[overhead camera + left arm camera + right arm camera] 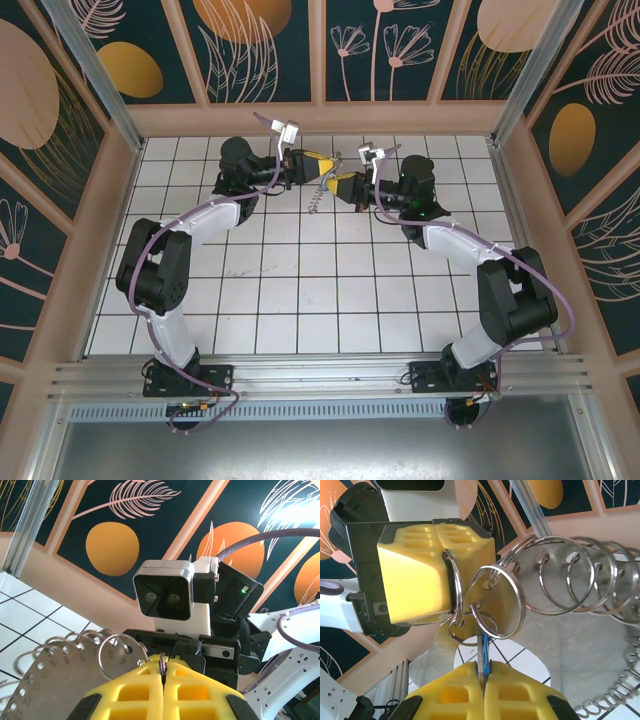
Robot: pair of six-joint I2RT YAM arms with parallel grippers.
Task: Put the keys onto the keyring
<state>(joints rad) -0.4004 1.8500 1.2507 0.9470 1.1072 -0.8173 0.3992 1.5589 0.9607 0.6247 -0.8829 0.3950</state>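
Both arms meet above the far middle of the table. My left gripper is shut on the thin edge of the keyring, a silvery split ring. It belongs to a bunch of several rings threaded on a flat metal plate, and the bunch hangs below the grippers. Facing it, my right gripper is shut on the keys, one blue-headed key held edge-on. The key's top reaches a small ring under the left gripper's yellow fingers.
The white tiled table lies below, walled by patterned panels at the back and sides. A metal post stands at the back left. The right arm's wrist camera faces the left wrist closely.
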